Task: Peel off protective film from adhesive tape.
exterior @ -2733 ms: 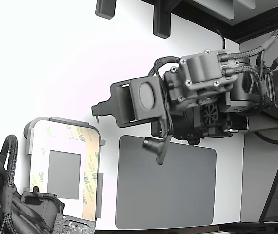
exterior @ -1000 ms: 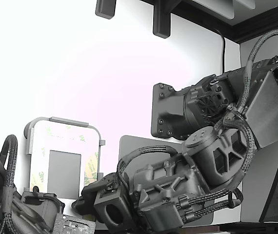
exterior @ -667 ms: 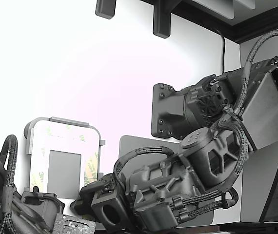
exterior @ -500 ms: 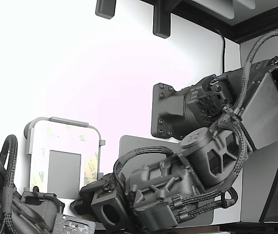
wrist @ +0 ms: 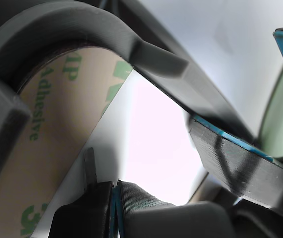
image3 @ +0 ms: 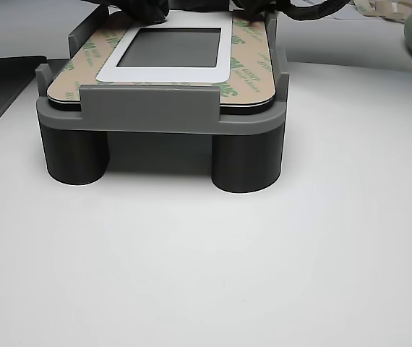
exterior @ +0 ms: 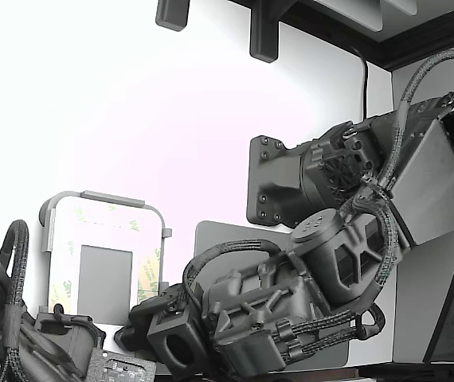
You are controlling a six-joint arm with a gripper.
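Note:
The white rounded plate (exterior: 66,239) sits in a grey holder (exterior: 103,196) at the exterior view's lower left. Adhesive tape strips faced with protective film (exterior: 150,274) border its grey rectangle (exterior: 104,282). My gripper (exterior: 130,333) is low at the plate's near right corner in the exterior view. In the wrist view the tan, green-printed film (wrist: 47,134) covers the left part of the frame beside the holder's rim (wrist: 146,52). My gripper (wrist: 114,198) has its fingertips pressed together beside the film's edge. No film shows between them. The other view shows the film strips (image3: 246,61) lying flat.
A dark-grey mat (exterior: 211,239) lies under my arm. A second arm (exterior: 20,334) sits at the exterior view's lower left, touching the holder. In the other view the holder (image3: 148,108) stands on two cylinders. Loose liner strips (image3: 379,9) lie behind it.
My arm swung down from above the mat to the plate's near right corner. Over the last second it only shifted slightly. The plate has not moved.

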